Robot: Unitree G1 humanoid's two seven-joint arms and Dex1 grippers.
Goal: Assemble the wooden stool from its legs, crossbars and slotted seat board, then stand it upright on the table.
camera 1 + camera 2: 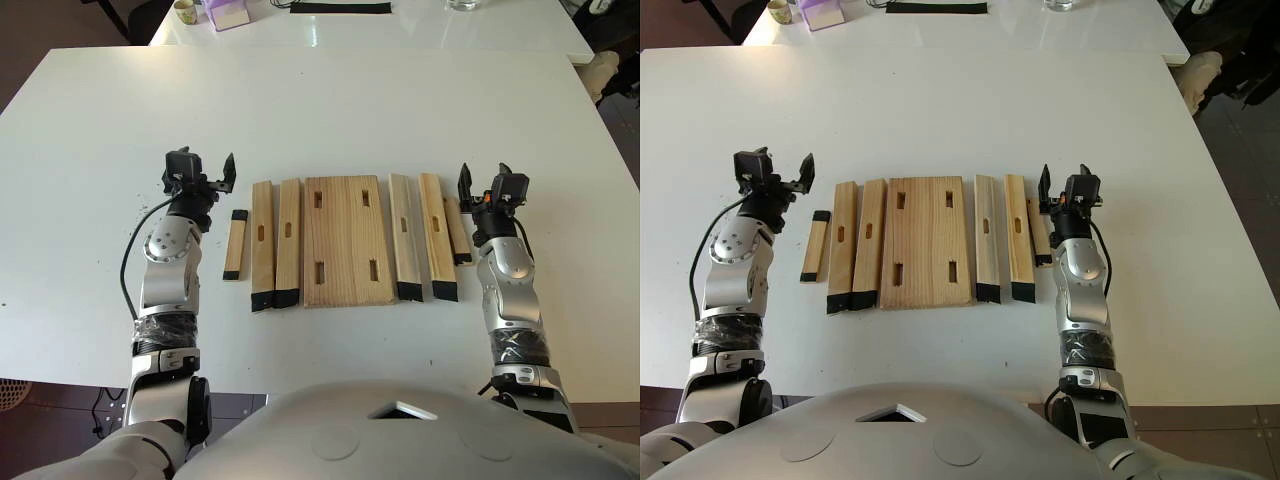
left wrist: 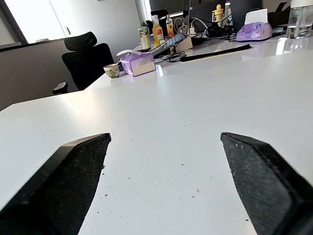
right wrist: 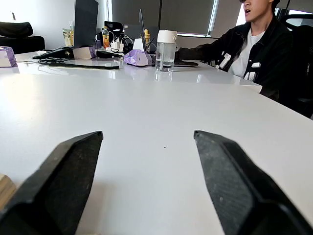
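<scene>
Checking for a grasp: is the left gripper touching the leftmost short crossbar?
Apart. Left eye view shows bare table between the open left gripper and the short crossbar.

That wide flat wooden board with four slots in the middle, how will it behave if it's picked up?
The wide slotted wooden seat board looks solid, so probably stiff. It lies flat on the white table, so it shouldn't roll, though its low edges may be hard to pinch.

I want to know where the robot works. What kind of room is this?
Probably an office or workroom. There's a big white table, a black office chair, and a far desk with a monitor and a water bottle.
</scene>
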